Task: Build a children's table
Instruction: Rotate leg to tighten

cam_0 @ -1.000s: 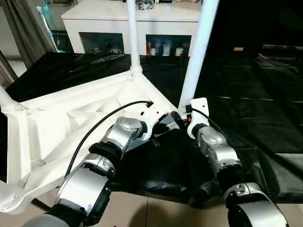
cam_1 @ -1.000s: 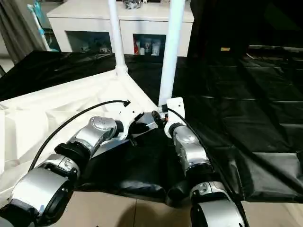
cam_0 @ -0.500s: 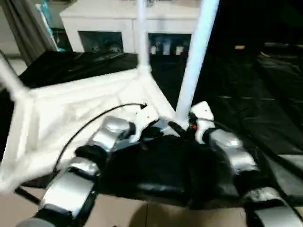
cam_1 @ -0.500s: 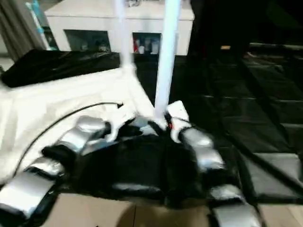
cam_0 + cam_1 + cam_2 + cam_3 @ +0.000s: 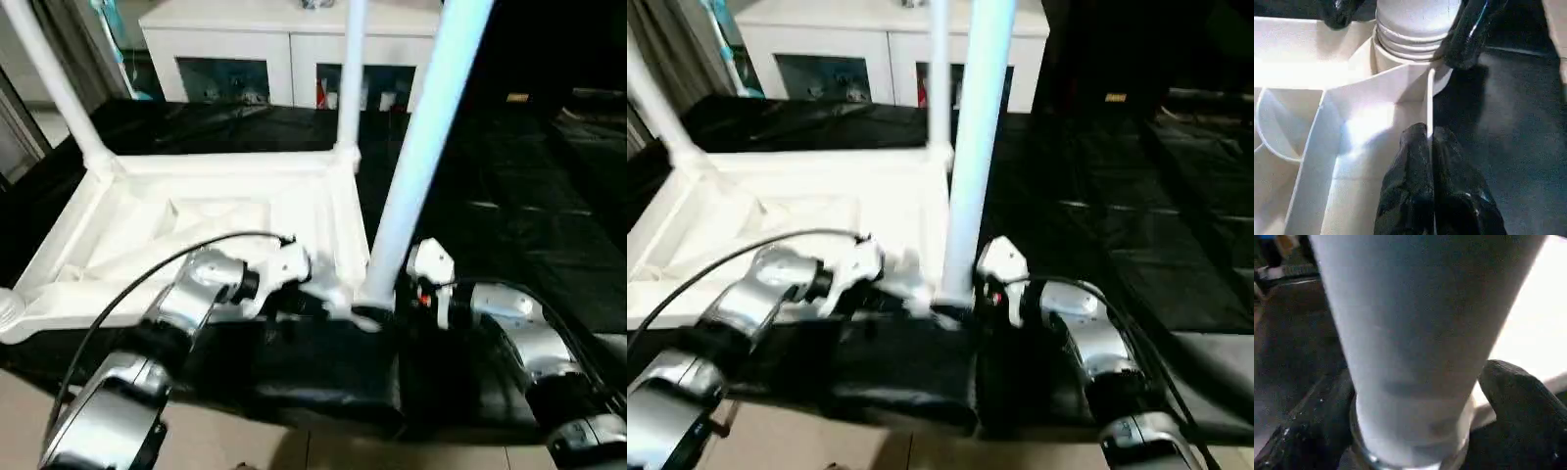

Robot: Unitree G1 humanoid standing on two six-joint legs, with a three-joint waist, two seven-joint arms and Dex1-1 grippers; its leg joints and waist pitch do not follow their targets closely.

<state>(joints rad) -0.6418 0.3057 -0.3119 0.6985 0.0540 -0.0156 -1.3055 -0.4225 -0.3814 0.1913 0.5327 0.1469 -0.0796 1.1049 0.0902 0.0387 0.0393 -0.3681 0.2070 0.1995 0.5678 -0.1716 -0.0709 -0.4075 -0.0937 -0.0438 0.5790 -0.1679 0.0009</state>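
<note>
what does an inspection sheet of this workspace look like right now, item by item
surface: black sheeting covers the work area; pale floor at the near edge.
job's things: white table top lies underside up, ribs showing; legs stand in the near-right, far-right and far-left corner sockets.
clutter: nothing seen.
grippers: left claw shut on the table top's thin side wall beside the near-right socket; right claw has a finger on each side of that leg's base, grip unclear.
cables: a black cable arcs over the left forearm; another runs along the right forearm.
surroundings: white cabinet with glass doors behind.
</note>
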